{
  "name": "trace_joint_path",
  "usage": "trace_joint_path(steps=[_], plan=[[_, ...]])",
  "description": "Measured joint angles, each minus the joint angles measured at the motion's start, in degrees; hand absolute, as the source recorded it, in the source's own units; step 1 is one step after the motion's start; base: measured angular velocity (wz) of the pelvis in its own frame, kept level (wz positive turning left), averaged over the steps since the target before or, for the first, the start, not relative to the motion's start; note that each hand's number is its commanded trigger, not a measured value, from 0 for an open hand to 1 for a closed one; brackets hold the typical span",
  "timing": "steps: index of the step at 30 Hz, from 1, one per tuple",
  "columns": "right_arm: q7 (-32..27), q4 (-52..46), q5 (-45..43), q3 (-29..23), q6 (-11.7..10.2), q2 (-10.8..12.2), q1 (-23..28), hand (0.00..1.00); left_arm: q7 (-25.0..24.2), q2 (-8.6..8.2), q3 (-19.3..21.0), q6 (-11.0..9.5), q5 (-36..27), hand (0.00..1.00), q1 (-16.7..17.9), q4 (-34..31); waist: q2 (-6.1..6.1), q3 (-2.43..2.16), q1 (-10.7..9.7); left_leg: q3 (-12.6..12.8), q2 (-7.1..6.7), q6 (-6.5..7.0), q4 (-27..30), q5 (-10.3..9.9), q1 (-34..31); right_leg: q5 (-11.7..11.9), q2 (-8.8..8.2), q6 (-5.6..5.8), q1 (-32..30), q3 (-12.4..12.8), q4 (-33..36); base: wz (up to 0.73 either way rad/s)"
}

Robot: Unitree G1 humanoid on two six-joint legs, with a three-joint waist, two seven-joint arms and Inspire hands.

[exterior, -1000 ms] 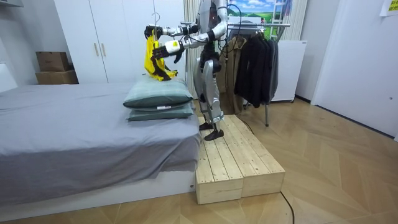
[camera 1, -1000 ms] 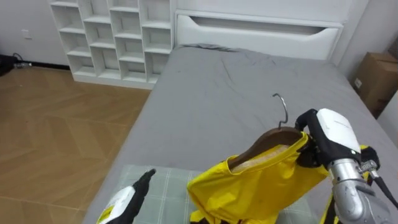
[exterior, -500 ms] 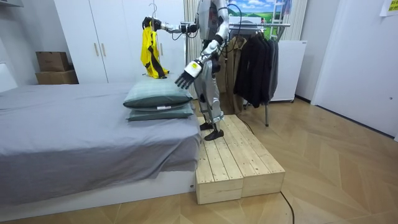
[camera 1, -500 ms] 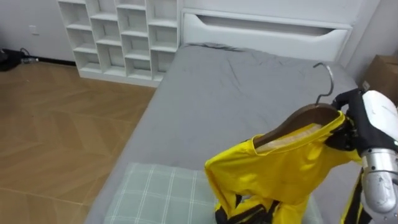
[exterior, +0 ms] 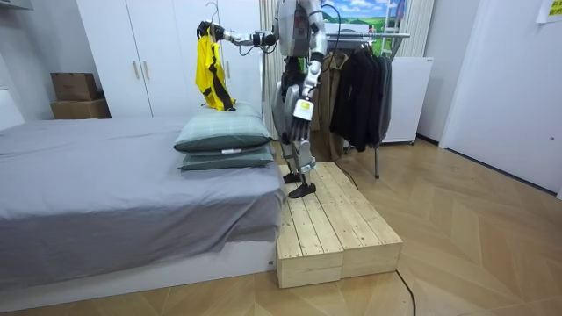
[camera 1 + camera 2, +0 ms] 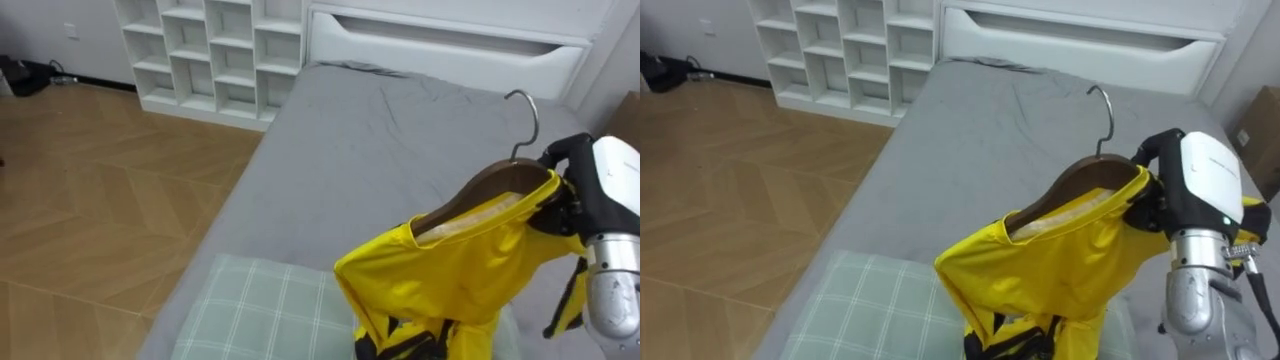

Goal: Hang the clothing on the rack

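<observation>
While our right hand (image 6: 608,190) grips the hanger (image 6: 490,190) with the yellow shirt (image 6: 450,280) draped just below it, we should hold the hook (image 6: 525,110) upright for the rack (image 5: 391,35) behind us.

The robot stands upright. Its right arm reaches out at about shoulder height toward the room view's left. The right hand (image 6: 605,185) at its end shows its white back turned upward, with its dark fingers (image 6: 562,205) curled round the hanger (image 6: 490,184) just beside its hook. The left arm hangs down along the body, the left hand (image 5: 301,118) beside the hip.
</observation>
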Motion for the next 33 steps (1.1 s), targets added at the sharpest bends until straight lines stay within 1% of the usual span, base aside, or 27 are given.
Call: trace_joint_path(steps=[1, 2, 3, 6, 10, 12, 15, 18, 22, 25, 26, 27, 28, 29, 30, 31, 32, 33], plan=[[0.0, 0.0, 0.0, 0.0, 0.2, 0.0, 0.1, 1.0, 0.3, -0.09, 0.0, 0.2, 0.0, 0.0, 0.3, 0.3, -0.03, 0.0, 0.0, 0.0, -0.02, 0.0, 0.0, 0.0, 0.0, 0.0, -0.03, 0.02, 0.1, 0.0, 0.0, 0.0], [0.1, -1.0, -0.2, 0.2, 1.3, 0.0, 0.4, 1.0, 0.5, -0.27, 0.0, 1.0, 0.0, 0.0, 0.9, 0.7, -0.04, 0.01, 0.4, 0.0, -0.04, 0.0, -0.1, 0.0, 0.1, 0.0, -0.02, 0.07, 0.2, 0.0, 0.0, 0.0], [0.1, -2.5, -0.5, 0.2, 1.7, 0.0, 1.1, 1.0, 0.5, -0.28, 0.0, 1.3, 0.1, 0.0, 1.1, 1.1, -0.06, 0.01, 0.7, 0.0, -0.04, 0.0, -0.1, 0.0, 0.1, 0.0, -0.01, 0.08, 0.3, 0.0, 0.0, 0.0], [1.2, -6.6, -1.4, 0.4, 1.7, 0.0, 2.3, 1.0, 0.5, -0.42, 0.1, 1.4, 0.4, 0.0, 1.0, 1.2, -0.12, 0.03, 1.3, 0.3, -0.05, 0.0, -0.1, 0.0, 0.2, 0.0, -0.02, 0.08, 0.4, 0.1, 0.0, 0.0], [3.4, -10.2, -1.7, 1.6, 1.7, 0.0, 3.0, 1.0, 0.4, -0.98, 0.0, 1.4, -0.5, 0.0, 0.2, 1.1, -0.16, 0.05, 1.0, 0.4, -0.17, 0.0, 0.0, 0.0, 0.1, 0.0, -0.15, 0.06, 0.4, 0.1, 0.0, 0.01], [5.2, -14.5, -1.6, 3.0, 1.7, 0.0, 6.3, 1.0, 0.4, -1.42, -0.1, 1.4, -1.2, 0.0, -1.3, 1.1, -0.38, 0.02, 1.1, 0.0, -0.22, 0.02, 0.0, -0.1, -0.2, 0.0, -0.14, 0.05, 0.4, 0.5, 0.1, 0.06], [8.0, -15.8, -1.6, 4.9, 1.2, 0.0, 8.1, 1.0, 0.4, -2.1, -0.8, 1.3, -1.6, 0.0, -2.4, 0.0, -0.62, -0.05, 1.0, -0.1, -0.26, 0.05, 0.3, -0.1, -0.6, 0.1, -0.25, 0.08, 0.1, 0.8, 0.1, 0.0], [10.1, -17.4, -2.0, 5.1, 1.3, 0.0, 10.1, 1.0, 0.4, -2.32, -2.3, 1.0, -1.4, 0.0, -3.2, -1.3, -0.86, -0.2, 1.1, 0.2, -0.3, 0.09, 0.2, 0.0, -0.6, 0.2, -0.2, 0.13, -0.4, 1.2, 0.1, -0.06], [11.1, -19.5, -2.0, 4.7, 1.1, 0.0, 12.1, 1.0, 0.5, -2.36, -2.3, 0.9, -1.3, 0.0, -3.4, -1.6, -0.8, -0.16, 0.7, 1.1, -0.17, 0.13, 0.2, 0.0, -0.6, 0.3, -0.14, 0.2, -0.7, 1.8, 0.1, -0.15], [11.1, -20.2, -2.9, 4.5, 1.1, 0.4, 13.0, 1.0, 0.6, -2.27, -2.5, 0.9, -0.3, 0.0, -3.3, -1.6, -0.76, -0.13, -0.5, 2.4, -0.04, 0.16, 0.0, -0.1, -0.5, 0.3, -0.03, 0.21, -1.1, 2.6, 0.1, -0.17], [11.2, -20.5, -2.9, 4.5, 1.1, 0.3, 13.4, 1.0, 0.9, -2.09, -3.4, 0.9, 0.3, 0.0, -3.3, -1.8, -0.87, -0.06, -0.7, 3.5, 0.09, 0.16, -0.1, -0.1, -0.6, 0.3, -0.01, 0.21, -1.7, 3.9, 0.3, -0.24], [11.2, -20.9, -2.9, 4.5, 1.1, 0.3, 13.7, 1.0, 1.1, -2.07, -3.8, 0.9, 0.8, 0.0, -3.3, -1.8, -0.92, -0.02, -0.8, 4.1, 0.18, 0.16, -0.1, -0.1, -0.7, 0.3, 0.03, 0.19, -1.9, 4.3, 0.4, -0.37], [11.2, -22.3, -2.9, 4.4, 1.1, 0.3, 14.7, 1.0, 1.5, -2.07, -4.4, 0.9, 1.7, 0.0, -3.4, -1.9, -0.96, 0.03, -1.4, 4.8, 0.34, 0.16, -0.3, -0.1, -0.8, 0.3, 0.23, 0.19, -2.6, 5.1, 0.9, -0.26], [11.2, -23.4, -3.1, 4.4, 1.0, 0.5, 15.9, 1.0, 1.5, -2.1, -4.8, 0.9, 2.7, 0.0, -3.6, -1.8, -1.15, 0.0, -2.8, 5.0, 0.4, 0.17, -0.6, -0.1, -0.8, 0.4, 0.37, 0.18, -2.8, 5.3, 1.0, -0.26], [11.2, -23.8, -3.3, 4.1, 0.5, 0.8, 16.8, 1.0, 1.5, -2.16, -5.1, 0.9, 4.0, 0.0, -4.1, -1.8, -1.36, 0.01, -3.9, 5.8, 0.56, 0.19, -0.5, -0.2, -0.7, 0.4, 0.36, 0.15, -3.4, 5.6, 1.2, -0.24], [11.2, -23.8, -3.3, 4.0, 0.1, 1.0, 17.3, 1.0, 1.5, -2.14, -5.4, 0.9, 4.7, 0.0, -4.5, -1.5, -1.43, 0.09, -4.1, 6.5, 0.67, 0.19, -0.5, -0.2, -0.6, 0.6, 0.39, 0.09, -3.6, 5.7, 1.2, -0.5], [11.2, -23.8, -3.2, 3.9, 0.0, 1.2, 18.2, 1.0, 1.5, -1.99, -6.2, 0.9, 5.0, 0.0, -5.1, -1.1, -1.52, 0.23, -4.2, 8.4, 0.89, 0.15, -0.6, -0.2, -0.4, 0.7, 0.67, 0.0, -4.1, 7.3, 1.2, -0.63], [11.3, -23.8, -3.2, 3.9, 0.0, 1.2, 18.5, 1.0, 1.5, -1.94, -6.4, 1.0, 5.1, 0.0, -5.4, -1.0, -1.59, 0.36, -4.1, 9.8, 1.0, 0.1, -0.5, -0.3, -0.3, 0.8, 0.88, -0.06, -4.7, 8.3, 1.5, -0.95]])
